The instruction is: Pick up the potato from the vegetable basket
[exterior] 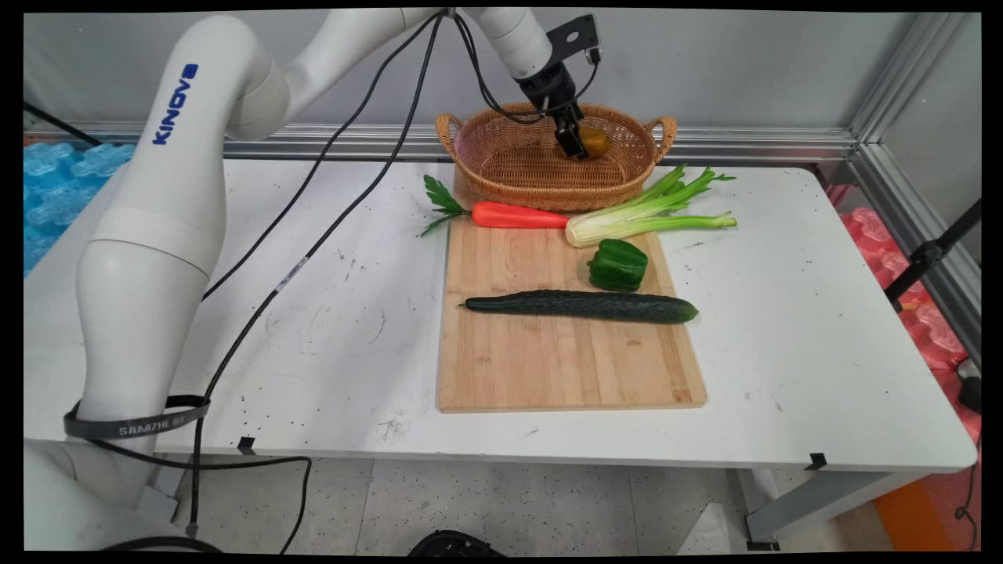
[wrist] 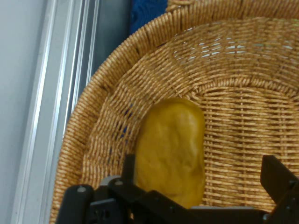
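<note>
One yellow-brown potato [wrist: 170, 149] lies inside the wicker basket [exterior: 501, 168], against the inner slope of the basket's right-hand wall as the main view shows it. The gripper [exterior: 572, 142] reaches down into the basket from above, with its tip just beside the potato. In the hand view the two fingers [wrist: 275, 175] stand apart: one lies close against the potato's left flank and the other stands well clear on the right, so the potato sits nearer the left finger and is not clamped. Whether the left finger touches the potato cannot be told.

Positions relative to the basket:
- The bamboo cutting board [exterior: 564, 360] lies on the white table [exterior: 823, 337] directly in front of the basket, its far edge tucked under the basket's front wall.
- A carrot [exterior: 517, 215] lies just in front of the basket, to the left.
- A celery bunch [exterior: 650, 213] lies just in front of the basket, to the right, with its leaves pointing right.
- A green bell pepper [exterior: 618, 265] stands nearer the camera than the celery.
- A cucumber [exterior: 584, 305] lies crosswise on the board, farthest from the basket.
</note>
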Tool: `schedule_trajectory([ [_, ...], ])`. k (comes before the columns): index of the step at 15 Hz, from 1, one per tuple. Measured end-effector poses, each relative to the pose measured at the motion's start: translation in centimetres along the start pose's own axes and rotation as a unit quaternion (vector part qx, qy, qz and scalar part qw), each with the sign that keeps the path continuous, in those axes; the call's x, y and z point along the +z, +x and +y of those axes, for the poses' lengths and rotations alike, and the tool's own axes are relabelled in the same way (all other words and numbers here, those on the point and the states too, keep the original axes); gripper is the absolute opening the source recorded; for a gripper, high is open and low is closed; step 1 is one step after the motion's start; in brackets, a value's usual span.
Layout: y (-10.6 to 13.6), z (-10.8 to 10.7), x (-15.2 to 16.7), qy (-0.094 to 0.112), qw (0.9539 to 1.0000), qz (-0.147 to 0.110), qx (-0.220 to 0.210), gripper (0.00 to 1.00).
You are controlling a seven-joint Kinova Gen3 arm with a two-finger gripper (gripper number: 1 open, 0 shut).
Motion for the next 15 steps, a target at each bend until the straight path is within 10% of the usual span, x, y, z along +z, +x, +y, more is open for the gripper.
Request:
schedule_trajectory([
  [15,-1.8,-1.4,2.5,0.014,0.9997,0.017,-0.015,1.00],
])
